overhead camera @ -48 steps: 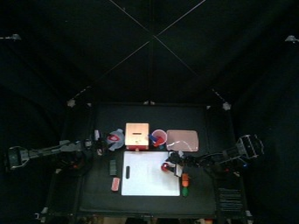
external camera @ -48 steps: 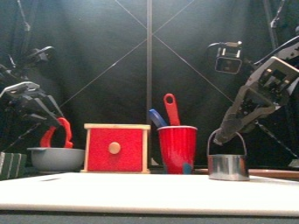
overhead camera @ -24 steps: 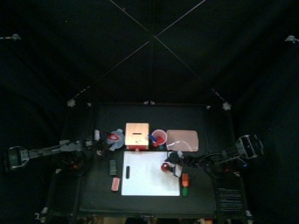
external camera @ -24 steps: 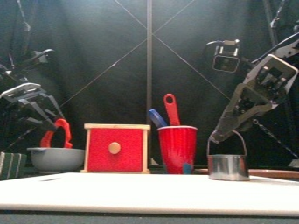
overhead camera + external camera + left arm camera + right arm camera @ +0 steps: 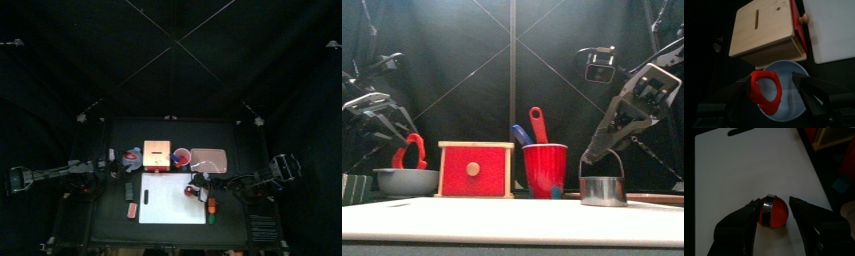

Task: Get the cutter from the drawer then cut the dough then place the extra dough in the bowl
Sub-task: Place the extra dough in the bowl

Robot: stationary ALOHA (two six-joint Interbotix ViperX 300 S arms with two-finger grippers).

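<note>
The round metal cutter with a wire handle stands on the white cutting board, at about 1 o'clock from the board's middle in the top view. It is pressed over the flat red dough disc, which shows inside its ring. It sits where it was a second ago. The right gripper hangs just over the handle with its jaws spread to either side of the cutter, gripping nothing. Its arm is no higher than a second ago. At 10 o'clock from the board, the torn red dough ring hangs stuck to one finger of the left gripper over the blue-grey bowl with two small handles, its top rising above the rim in the front view. The left gripper is over it, jaws set wider than the ring and the far one clearly clear of it; this gripper has opened a little since the earlier frame. At 12 o'clock stands the pale wooden box with a red drawer front, unmoved. Just beside it is the red cup holding the blue toy knife and the red toy knife. The flat pink tray lies at 1 o'clock behind the cutter.
</note>
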